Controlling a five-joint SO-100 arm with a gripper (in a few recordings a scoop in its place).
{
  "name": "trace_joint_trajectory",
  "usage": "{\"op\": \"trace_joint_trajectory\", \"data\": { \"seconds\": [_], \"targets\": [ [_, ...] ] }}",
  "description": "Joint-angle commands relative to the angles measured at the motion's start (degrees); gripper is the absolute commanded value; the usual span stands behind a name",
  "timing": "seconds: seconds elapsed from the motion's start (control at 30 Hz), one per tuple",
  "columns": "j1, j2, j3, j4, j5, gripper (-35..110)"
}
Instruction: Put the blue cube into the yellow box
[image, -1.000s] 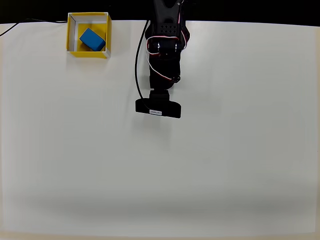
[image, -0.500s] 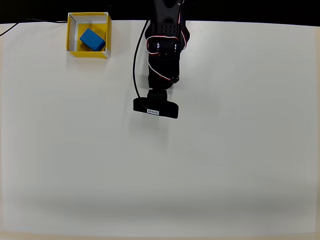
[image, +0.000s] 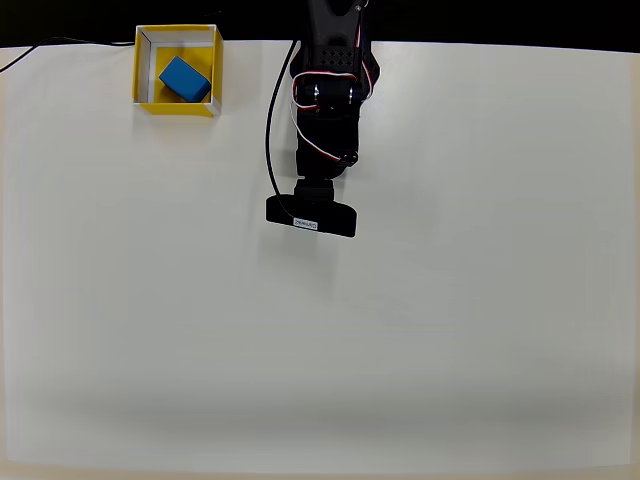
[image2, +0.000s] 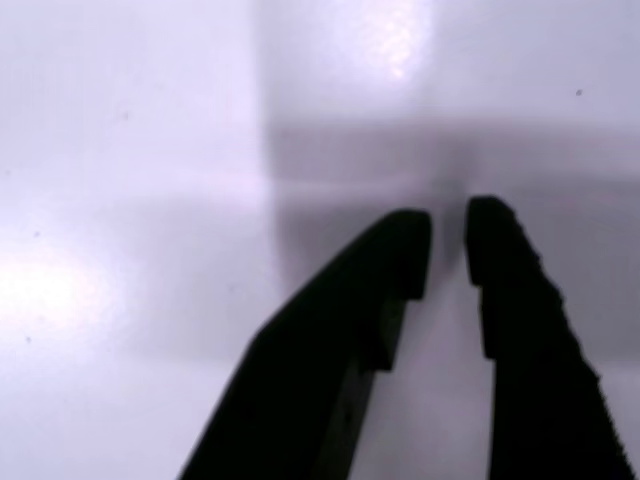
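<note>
Table (image: 450, 330) was a plain white surface, evenly lit, with a black band of background along its far edge. The black arm (image: 325, 110) reached in from the middle of that edge. In the wrist view the gripper (image2: 448, 245) hung over bare table, its two dark fingers almost together with a thin gap at the tips and nothing between them, though the view was blurry. The blue cube (image: 184, 79) lay inside the yellow box (image: 141, 70) near the far left corner, well apart from the gripper.
</note>
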Motion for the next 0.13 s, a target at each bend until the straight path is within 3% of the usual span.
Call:
{"op": "trace_joint_trajectory", "data": {
  "seconds": [0.0,0.1],
  "targets": [
    [0.9,1.1,1.5,1.0,-0.1,1],
    [0.9,1.1,1.5,1.0,-0.1,1]
  ]
}}
